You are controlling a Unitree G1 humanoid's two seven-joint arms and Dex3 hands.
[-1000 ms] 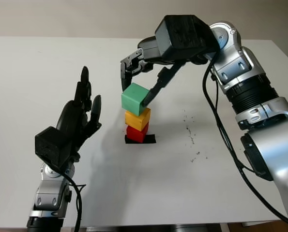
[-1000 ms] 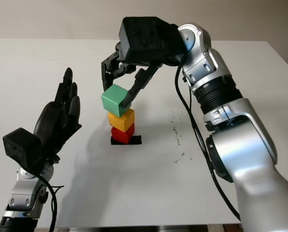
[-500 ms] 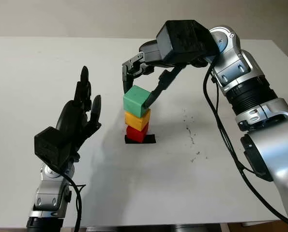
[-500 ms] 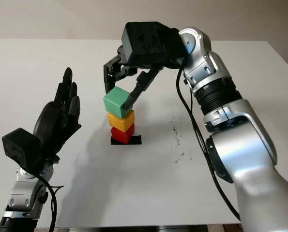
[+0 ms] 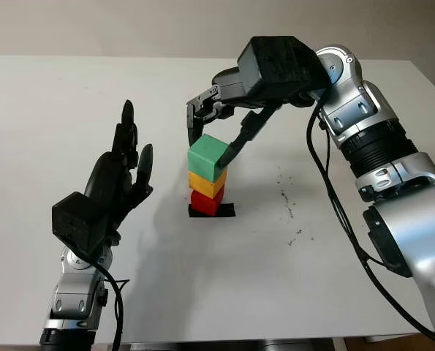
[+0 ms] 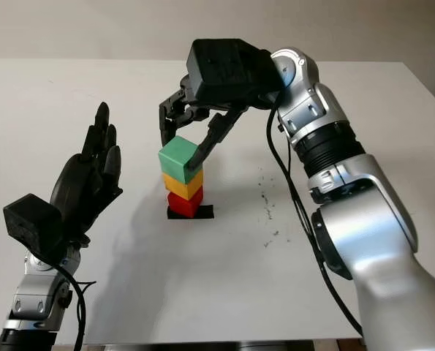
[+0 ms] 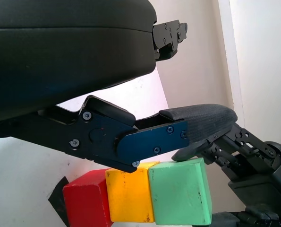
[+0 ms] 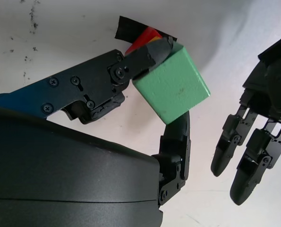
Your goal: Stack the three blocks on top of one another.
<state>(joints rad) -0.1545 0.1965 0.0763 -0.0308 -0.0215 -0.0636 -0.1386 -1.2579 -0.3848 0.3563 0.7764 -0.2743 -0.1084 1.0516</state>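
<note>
A green block sits on top of a yellow block, which sits on a red block. The stack stands on a black tape square near the middle of the white table. My right hand reaches in from above and is shut on the green block, thumb on its right face and fingers on its left. The right wrist view shows the green block pinched between thumb and finger. My left hand is open, held upright to the left of the stack, apart from it.
Dark specks dot the table to the right of the stack. The table's near edge runs just in front of my left arm's base.
My right hand has lowered the green block and shifted it slightly right, so it now sits squarely on the yellow block. The left hand has not moved.
</note>
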